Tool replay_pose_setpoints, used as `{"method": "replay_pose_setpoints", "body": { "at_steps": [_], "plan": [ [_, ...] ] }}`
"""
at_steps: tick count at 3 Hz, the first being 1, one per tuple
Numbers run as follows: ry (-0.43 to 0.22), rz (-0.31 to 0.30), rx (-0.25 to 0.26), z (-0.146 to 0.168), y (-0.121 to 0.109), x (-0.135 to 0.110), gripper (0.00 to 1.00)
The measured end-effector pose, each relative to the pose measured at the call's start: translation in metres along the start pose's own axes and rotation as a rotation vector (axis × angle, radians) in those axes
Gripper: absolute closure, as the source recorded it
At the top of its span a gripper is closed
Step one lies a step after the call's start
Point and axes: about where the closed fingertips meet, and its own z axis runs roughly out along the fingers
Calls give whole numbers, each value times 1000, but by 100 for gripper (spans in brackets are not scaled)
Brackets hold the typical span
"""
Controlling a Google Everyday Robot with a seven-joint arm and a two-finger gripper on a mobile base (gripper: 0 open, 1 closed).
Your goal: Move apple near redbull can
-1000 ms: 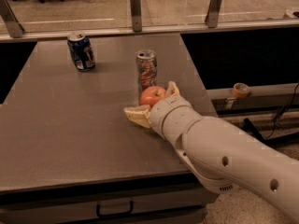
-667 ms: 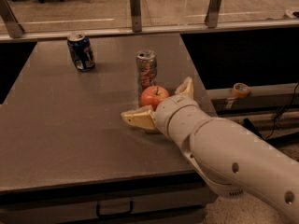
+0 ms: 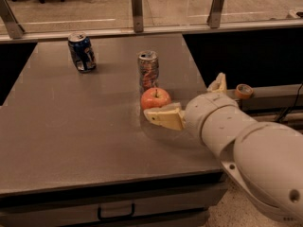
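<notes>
The red-orange apple (image 3: pixel 155 98) sits on the grey table (image 3: pixel 71 122), just in front of the slim silver redbull can (image 3: pixel 148 70) and almost touching it. My gripper (image 3: pixel 183 96) is open, to the right of the apple. One cream finger (image 3: pixel 163 117) lies low in front of the apple's near side. The other finger (image 3: pixel 218 84) sticks up well to the right, over the table's right edge. The apple is not held. My thick white arm fills the lower right of the view.
A shorter dark blue can (image 3: pixel 81 52) stands at the back left of the table. An orange tape roll (image 3: pixel 244 91) lies on a ledge off the table's right edge. A railing with metal posts (image 3: pixel 137 6) runs behind the table.
The gripper was open around the apple beside the can; it has drawn back to the right. The apple now rests on the table by the can.
</notes>
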Motion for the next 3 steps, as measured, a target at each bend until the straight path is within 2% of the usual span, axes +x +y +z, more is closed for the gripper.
{"method": "replay_pose_setpoints", "body": {
  "at_steps": [1, 2, 3],
  "plan": [
    [-18, 45, 101, -31, -64, -6, 0],
    [-19, 73, 173, -51, -114, 4, 0],
    [-18, 74, 183, -54, -120, 5, 0]
  ]
}}
